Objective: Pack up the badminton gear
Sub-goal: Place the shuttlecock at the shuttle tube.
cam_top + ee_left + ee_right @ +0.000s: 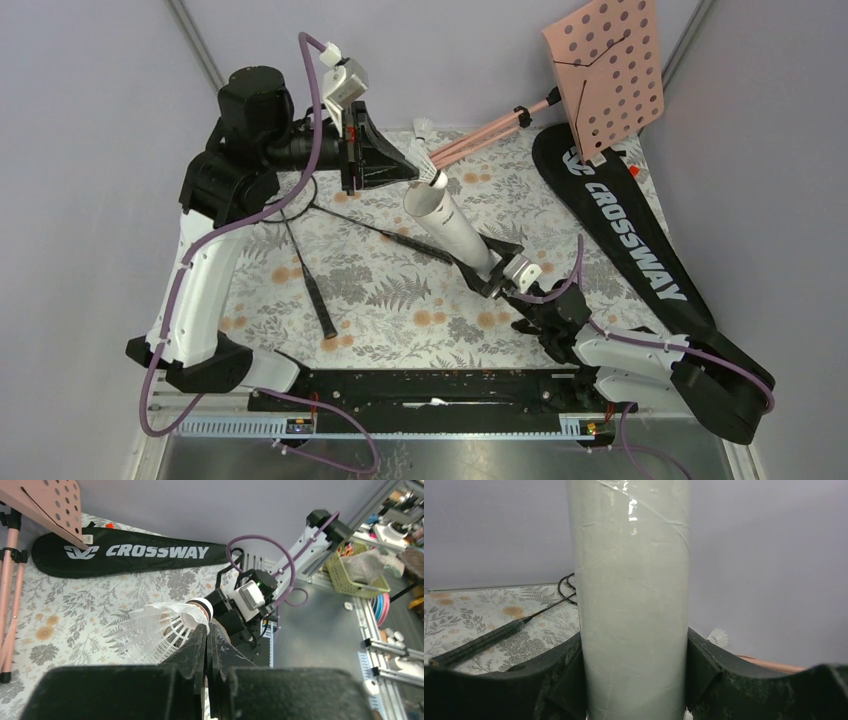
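While the right pincer [497,275], part spread, clamps the tilted tube [452,226] near its lower end, the left pincer [206,631], pressed nearly together, pinches a shuttlecock [152,635] at the tube's upper mouth, above the worktop [400,292].

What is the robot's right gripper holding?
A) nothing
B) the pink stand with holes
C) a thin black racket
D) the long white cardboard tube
D: in the right wrist view the right gripper clamps the long white cardboard tube between its black fingers.
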{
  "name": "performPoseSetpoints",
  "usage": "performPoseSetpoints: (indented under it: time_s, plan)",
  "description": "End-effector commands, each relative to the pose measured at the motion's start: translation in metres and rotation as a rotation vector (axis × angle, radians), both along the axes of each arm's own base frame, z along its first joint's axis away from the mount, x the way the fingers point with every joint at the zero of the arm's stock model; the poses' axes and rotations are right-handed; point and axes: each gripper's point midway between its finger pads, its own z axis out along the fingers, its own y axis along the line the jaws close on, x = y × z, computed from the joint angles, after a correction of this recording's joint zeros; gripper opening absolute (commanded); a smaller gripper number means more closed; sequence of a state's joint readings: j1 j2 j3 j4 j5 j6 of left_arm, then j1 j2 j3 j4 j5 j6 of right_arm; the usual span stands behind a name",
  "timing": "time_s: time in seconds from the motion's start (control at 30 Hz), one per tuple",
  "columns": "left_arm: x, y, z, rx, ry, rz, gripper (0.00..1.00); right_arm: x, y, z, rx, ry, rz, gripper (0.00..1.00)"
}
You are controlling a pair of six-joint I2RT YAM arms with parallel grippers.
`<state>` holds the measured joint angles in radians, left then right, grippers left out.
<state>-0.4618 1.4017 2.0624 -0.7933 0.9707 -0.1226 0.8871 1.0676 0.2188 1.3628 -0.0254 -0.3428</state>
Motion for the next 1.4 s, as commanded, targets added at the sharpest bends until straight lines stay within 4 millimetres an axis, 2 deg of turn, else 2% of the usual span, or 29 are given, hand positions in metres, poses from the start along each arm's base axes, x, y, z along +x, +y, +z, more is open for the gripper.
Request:
performPoseSetpoints:
  time_s: [0.0,0.2,0.43,0.77,1.23,1.27,1.3,1.37]
  plan:
    - [-0.013,0.01,-0.001,0.059,-0.122,0.018,0.0,-0.005,-0.009,0.034,0.058,-0.133,-0.018,0.21]
    - [-0.015,0.02,-0.015,0.117,-0.129,0.062,0.0,-0.003,-0.012,0.034,0.051,-0.141,-0.042,0.21]
    - [-0.024,0.024,-0.01,0.11,-0.164,0.066,0.0,-0.003,-0.007,0.031,0.028,-0.146,-0.028,0.21]
    - [-0.032,0.008,-0.04,0.205,-0.188,-0.012,0.0,-0.005,-0.004,0.036,0.026,-0.165,-0.013,0.21]
    - [-0.036,-0.021,-0.062,0.27,-0.168,-0.093,0.0,-0.019,-0.001,0.045,0.049,-0.179,0.06,0.21]
    - [-0.037,-0.023,-0.063,0.273,-0.168,-0.096,0.01,-0.02,-0.001,0.044,0.049,-0.18,0.062,0.21]
    - [-0.036,-0.023,-0.063,0.277,-0.167,-0.093,0.06,-0.02,-0.001,0.045,0.05,-0.181,0.062,0.21]
    - [-0.035,-0.023,-0.062,0.281,-0.176,-0.081,0.21,-0.019,-0.001,0.045,0.052,-0.18,0.059,0.21]
